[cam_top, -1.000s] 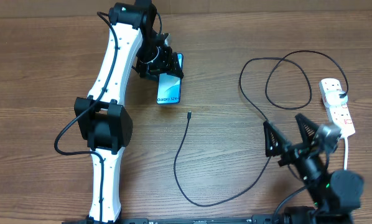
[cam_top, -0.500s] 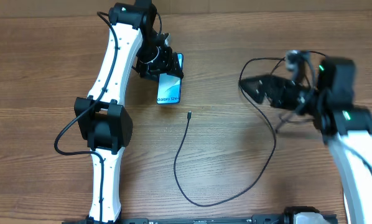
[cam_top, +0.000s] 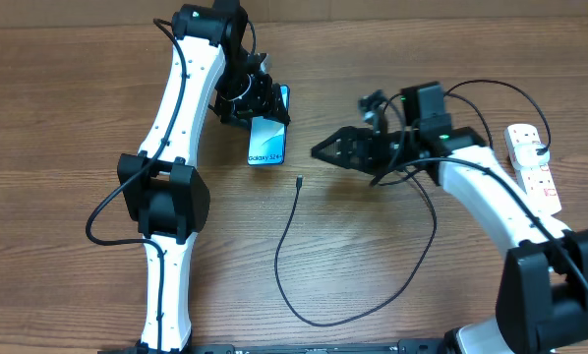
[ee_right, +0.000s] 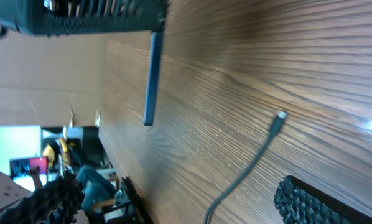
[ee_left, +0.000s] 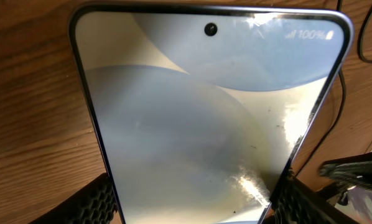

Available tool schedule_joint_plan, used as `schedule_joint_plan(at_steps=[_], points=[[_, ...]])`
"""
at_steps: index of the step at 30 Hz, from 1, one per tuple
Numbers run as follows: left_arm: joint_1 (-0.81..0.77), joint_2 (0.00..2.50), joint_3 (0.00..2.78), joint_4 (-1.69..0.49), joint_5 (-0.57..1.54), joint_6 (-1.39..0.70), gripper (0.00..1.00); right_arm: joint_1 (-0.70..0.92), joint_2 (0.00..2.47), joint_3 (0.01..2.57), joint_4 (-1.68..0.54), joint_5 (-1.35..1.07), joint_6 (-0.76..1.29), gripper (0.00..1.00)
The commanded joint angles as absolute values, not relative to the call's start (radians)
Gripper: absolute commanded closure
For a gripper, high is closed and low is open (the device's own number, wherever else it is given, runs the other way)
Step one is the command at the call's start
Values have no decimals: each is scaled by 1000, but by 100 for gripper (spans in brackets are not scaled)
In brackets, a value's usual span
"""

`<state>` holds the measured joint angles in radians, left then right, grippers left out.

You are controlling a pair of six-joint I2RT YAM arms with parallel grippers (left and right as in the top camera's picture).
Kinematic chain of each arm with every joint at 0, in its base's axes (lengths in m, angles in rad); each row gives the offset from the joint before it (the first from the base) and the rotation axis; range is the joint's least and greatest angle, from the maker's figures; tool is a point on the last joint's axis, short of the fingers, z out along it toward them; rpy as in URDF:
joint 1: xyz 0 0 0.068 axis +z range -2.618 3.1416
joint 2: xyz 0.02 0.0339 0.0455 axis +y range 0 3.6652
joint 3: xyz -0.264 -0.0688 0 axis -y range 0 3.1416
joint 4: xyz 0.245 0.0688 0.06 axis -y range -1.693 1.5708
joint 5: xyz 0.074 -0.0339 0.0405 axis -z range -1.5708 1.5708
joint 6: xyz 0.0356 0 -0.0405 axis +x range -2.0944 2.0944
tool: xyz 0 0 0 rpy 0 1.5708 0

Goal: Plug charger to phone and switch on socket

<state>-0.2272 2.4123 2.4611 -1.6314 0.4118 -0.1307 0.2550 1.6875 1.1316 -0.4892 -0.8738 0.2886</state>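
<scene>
The phone (cam_top: 268, 139), its light-blue screen lit, is held slanted above the back left of the table, and my left gripper (cam_top: 258, 106) is shut on its far end. In the left wrist view the phone's screen (ee_left: 198, 112) fills the frame, with a black pad (ee_left: 99, 200) against each long edge. The charger (cam_top: 292, 246), a thin black cable, ends in a small plug tip (cam_top: 300, 181) just right of the phone. My right gripper (cam_top: 323, 152) hangs open, right of that tip (ee_right: 279, 116), holding nothing. The socket (cam_top: 536, 169) lies at the far right.
The charger cable loops (cam_top: 451, 118) across the right half of the table to its black plug (cam_top: 540, 150) in the socket. A white cord (cam_top: 550, 236) runs from the socket toward the front edge. A cardboard wall stands behind the table.
My right arm swung down from the right and across to the middle, its open gripper now pointing left near the cable tip. The left gripper and phone stayed still.
</scene>
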Motion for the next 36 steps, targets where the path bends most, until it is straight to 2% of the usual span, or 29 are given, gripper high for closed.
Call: schedule_joint_plan(at_steps=[1, 9, 22, 25, 27, 32, 36], points=[[-233, 2380, 2470, -1642, 430, -119, 36, 308, 1711, 1145, -449, -822, 293, 0], [-267, 2380, 2470, -1667, 431, -120, 37, 395, 1733, 1145, -314, -727, 444, 0], [-340, 2380, 2470, -1664, 447, -173, 38, 404, 1764, 1145, -236, -726, 608, 1], [-341, 2380, 2470, -1660, 447, -180, 38, 404, 1782, 1145, -207, -727, 627, 12], [-341, 2380, 2470, -1660, 455, -180, 38, 404, 1787, 1145, -195, -727, 629, 25], [-341, 2380, 2470, -1655, 465, -179, 38, 404, 1787, 1145, -160, -738, 643, 45], [-341, 2380, 2470, -1650, 466, -179, 37, 404, 1787, 1145, -142, -737, 674, 50]])
